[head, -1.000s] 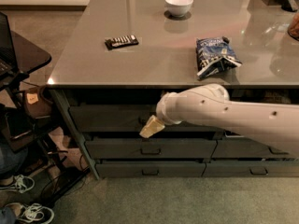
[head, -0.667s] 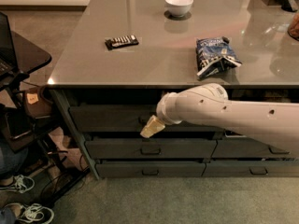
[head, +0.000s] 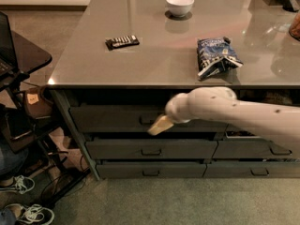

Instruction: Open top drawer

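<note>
– Top drawer: where is it found, and how is it told from the others?

– Counted upward from the near floor, two shorter fronts are passed first, the bottom drawer and then the middle drawer. The tall dark-grey front directly under the counter is the one meant. It is judged to be partly open, since some interior is shown.

– And the gripper?

– The gripper is held at the centre of that front, right by the small loop handle, with the white arm brought in from the right. Whether it is spread or pressed together cannot be told, and the handle is partly covered by it.

– How is the step in hand done well?

– A secure hold on the loop should be confirmed before any pull is made. The pull is best kept level and straight toward the near side, so that the wide front is not skewed and the handle is not lost. A slow start is advised, as some stiffness may be met.

– Is anything farther back at risk?

– On the counter a chip bag is laid toward the right, a dark bar farther left, and a white bowl at the far side. None is touched by the drawer, though a sharp jerk could be felt there.
</note>
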Motion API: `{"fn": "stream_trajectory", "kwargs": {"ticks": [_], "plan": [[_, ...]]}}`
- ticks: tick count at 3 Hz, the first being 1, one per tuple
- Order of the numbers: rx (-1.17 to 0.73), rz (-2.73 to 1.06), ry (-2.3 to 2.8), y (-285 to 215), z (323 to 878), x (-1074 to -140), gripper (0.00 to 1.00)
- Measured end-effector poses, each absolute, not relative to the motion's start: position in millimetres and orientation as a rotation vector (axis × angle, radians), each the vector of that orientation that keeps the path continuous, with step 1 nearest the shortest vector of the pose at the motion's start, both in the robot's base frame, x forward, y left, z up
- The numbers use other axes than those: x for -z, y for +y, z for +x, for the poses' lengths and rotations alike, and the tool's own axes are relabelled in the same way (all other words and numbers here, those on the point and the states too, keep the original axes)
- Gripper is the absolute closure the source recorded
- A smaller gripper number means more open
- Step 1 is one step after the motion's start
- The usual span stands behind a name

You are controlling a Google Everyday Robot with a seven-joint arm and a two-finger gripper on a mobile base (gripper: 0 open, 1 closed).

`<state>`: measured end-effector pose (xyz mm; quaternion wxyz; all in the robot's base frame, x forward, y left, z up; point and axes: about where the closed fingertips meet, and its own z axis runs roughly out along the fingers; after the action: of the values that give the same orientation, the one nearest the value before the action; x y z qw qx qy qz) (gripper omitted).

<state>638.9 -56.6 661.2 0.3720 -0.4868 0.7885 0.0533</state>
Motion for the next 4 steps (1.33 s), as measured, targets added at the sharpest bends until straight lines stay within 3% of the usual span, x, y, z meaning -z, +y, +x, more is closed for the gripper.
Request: {"fn": "stream_trajectory", "kwargs": {"ticks": [1,2,4], "plan": [[-0.086,-1.230,1.993,-92.5,657.5,-663.1,0.00],[-0.085,-1.232,1.990,-91.7,657.5,-664.5,0.19],[-0.085,-1.232,1.990,-91.7,657.5,-664.4,0.65]]}}
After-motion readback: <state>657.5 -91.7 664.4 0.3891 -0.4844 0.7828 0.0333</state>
